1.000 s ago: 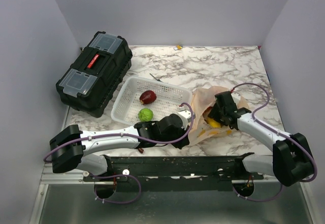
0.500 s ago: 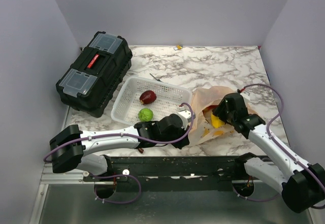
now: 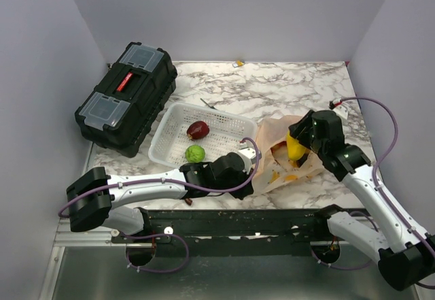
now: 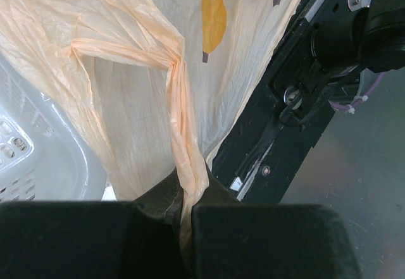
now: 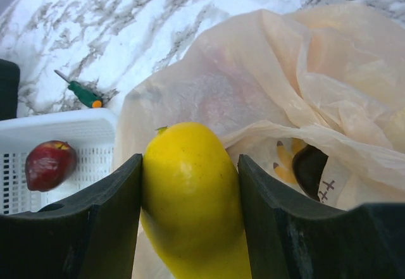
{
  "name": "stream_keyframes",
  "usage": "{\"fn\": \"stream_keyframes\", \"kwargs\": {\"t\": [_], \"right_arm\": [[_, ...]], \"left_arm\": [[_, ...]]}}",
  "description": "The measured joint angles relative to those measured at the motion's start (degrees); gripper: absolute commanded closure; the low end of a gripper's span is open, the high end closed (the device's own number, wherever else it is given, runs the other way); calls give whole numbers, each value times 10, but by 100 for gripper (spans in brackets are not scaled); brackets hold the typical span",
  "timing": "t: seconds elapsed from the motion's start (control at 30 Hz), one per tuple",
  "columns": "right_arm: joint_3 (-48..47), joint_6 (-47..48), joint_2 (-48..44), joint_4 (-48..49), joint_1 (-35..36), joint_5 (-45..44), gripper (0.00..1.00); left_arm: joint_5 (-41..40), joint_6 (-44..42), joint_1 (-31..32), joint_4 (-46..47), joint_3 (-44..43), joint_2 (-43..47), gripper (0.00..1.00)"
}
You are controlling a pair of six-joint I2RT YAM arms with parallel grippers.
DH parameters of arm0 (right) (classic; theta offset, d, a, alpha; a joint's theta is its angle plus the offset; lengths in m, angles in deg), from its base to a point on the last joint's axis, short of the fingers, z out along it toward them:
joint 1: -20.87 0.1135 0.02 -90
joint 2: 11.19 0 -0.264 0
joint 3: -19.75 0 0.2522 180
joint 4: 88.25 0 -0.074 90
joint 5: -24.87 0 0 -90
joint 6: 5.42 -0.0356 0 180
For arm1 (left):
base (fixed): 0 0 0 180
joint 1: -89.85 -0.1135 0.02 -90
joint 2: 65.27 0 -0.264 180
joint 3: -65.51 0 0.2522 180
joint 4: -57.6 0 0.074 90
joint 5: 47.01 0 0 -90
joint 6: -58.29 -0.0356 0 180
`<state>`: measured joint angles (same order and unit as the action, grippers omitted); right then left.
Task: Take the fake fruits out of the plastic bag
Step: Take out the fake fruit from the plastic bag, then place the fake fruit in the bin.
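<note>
Item, nearest the arm bases: left gripper (image 4: pixel 183 198), jaws closed on the twisted loop handle of the plastic bag (image 4: pixel 126 76), pinning that near-left edge of the bag just beside the white perforated basket (image 3: pixel 168 119). Item: the bag, thin peach-orange film, lying crumpled on the marble table (image 3: pixel 285 86) to the right of the basket, mouth facing the right arm. Contents showing: one dark rounded fruit (image 5: pixel 310 167) inside the opening. Yellow banana shapes (image 4: pixel 214 10) also appear on the film, though these are print, not fruits. Item: right gripper (image 5: pixel 190 219), clamped on a yellow lemon-like fruit (image 5: pixel 185 184), one finger on either flank. The top view places this fruit raised above the bag mouth, out of the film and not yet set down. Item: basket contents, two pieces, a red apple (image 3: pixel 198 130) and a green fruit (image 3: pixel 196 154), lying apart from each other. Item, beyond the basket: a green-handled screwdriver (image 5: pixel 82 93) on the table. Item, far left: black toolbox (image 3: pixel 126 97), lid shut. Assessment of progress: two fruits already out and lodged in the basket, a third lifted free and in transit, at least the dark one left inside. The task is judged partly done, perhaps around the halfway mark, with the remaining count uncertain because folds of film hide the interior.
</note>
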<state>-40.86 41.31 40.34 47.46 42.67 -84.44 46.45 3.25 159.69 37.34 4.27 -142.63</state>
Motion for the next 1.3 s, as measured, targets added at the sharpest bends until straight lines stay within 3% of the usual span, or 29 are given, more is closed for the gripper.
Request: {"fn": "stream_keyframes", "kwargs": {"t": [0.23, 0.57, 0.63, 0.67, 0.73, 1.03, 1.3], "right_arm": [[-33, 5, 19, 12, 0, 20, 91], [-94, 2, 112, 31, 0, 101, 92], [-103, 0, 122, 38, 3, 111, 92], [-110, -3, 127, 42, 5, 116, 92], [-124, -7, 140, 52, 13, 126, 92], [-223, -18, 268, 86, 138, 119, 92], [-282, -17, 384, 100, 231, 75, 92]], "left_arm": [[0, 1, 0, 0, 0, 0, 65], [0, 2, 0, 7, 6, 32, 53], [0, 2, 0, 9, 11, 46, 42], [0, 2, 0, 9, 13, 51, 28], [-2, 1, 0, 7, 16, 68, 18], [-28, -7, 0, 0, 49, 178, 13], [-132, -37, 0, -64, 64, 370, 8]]}}
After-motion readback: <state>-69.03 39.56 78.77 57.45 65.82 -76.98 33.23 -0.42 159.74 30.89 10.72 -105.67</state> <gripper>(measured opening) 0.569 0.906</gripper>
